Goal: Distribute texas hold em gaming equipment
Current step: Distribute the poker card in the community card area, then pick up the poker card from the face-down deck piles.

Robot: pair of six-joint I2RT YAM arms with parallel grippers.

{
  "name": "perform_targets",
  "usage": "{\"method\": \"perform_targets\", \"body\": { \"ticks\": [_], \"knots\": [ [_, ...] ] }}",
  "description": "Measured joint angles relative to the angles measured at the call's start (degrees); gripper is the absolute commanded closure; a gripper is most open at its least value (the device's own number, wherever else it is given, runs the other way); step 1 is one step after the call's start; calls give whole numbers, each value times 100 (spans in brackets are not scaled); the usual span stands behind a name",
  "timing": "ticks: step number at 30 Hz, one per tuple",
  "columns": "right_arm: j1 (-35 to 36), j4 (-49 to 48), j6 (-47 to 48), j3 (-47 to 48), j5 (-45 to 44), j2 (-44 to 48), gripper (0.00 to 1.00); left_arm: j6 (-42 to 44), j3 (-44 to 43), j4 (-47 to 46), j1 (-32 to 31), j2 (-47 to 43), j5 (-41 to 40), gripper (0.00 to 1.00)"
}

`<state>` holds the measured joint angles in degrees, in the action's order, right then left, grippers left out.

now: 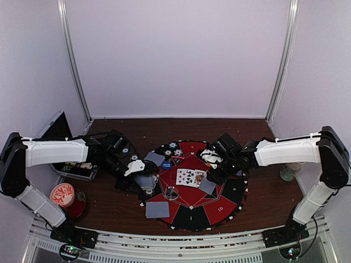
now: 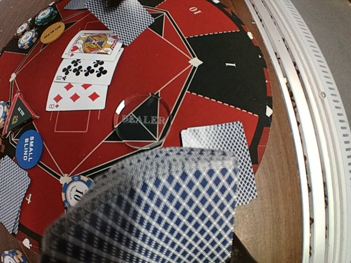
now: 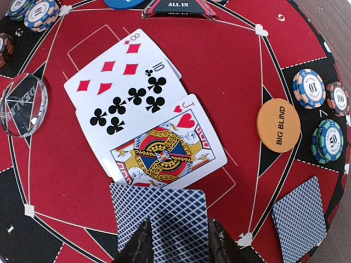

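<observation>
Right gripper (image 3: 178,238): jaws partway apart, straddling a face-down card (image 3: 159,219) that lies flat on the mat (image 3: 230,71). It doesn't look pinched, so I read this as a card being set down as the next one in the row. Just ahead of the gripper sit the face-up board cards, overlapped so each index shows: jack of hearts (image 3: 164,150), ten of clubs (image 3: 129,101), eight of diamonds (image 3: 109,68). To the right in its wrist view are the orange big blind disc (image 3: 278,125) and a cluster of chips (image 3: 308,87), with another face-down card (image 3: 299,219) near the mat's rim, likely one seat's share. The clear dealer puck (image 3: 22,104) lies off to the other side.

Left gripper (image 1: 141,182): closed on the stack of cards (image 2: 159,213), held flat and backs up close under its camera. It probably serves as the supply hand, so the deck hangs over the mat within the other arm's reach. Beyond the stack there's a dealt face-down card (image 2: 222,148), then the puck. The blue small blind disc (image 2: 28,149) and a striped chip (image 2: 77,189) are to the side. The worktop (image 2: 279,164) is just past the rim.
</observation>
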<state>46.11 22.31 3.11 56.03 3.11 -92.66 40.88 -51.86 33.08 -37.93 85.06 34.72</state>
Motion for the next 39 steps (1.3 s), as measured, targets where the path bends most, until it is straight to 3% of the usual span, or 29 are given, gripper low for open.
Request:
{"method": "perform_targets", "body": {
  "ticks": [6,12,19,24,29,34,39],
  "knots": [
    [-2,-186,17,17,-216,-146,64,0,0,0,0,2,-2,61],
    [-2,-450,-2,17,-612,-249,53,2,0,0,0,9,-2,61],
    [-2,-704,-118,-4,-1084,-208,30,0,0,0,0,28,-2,61],
    [37,-931,-496,-177,-1014,306,16,2,0,0,0,28,-4,61],
    [393,-1856,-1154,-767,-619,1300,1,2,0,0,0,28,-4,61],
    [1121,-3187,-1757,-1484,-417,1764,0,0,0,0,0,28,-7,61],
    [1644,-4415,-2361,-1663,-450,1274,0,0,0,2,0,28,-9,61]
  ]
}}
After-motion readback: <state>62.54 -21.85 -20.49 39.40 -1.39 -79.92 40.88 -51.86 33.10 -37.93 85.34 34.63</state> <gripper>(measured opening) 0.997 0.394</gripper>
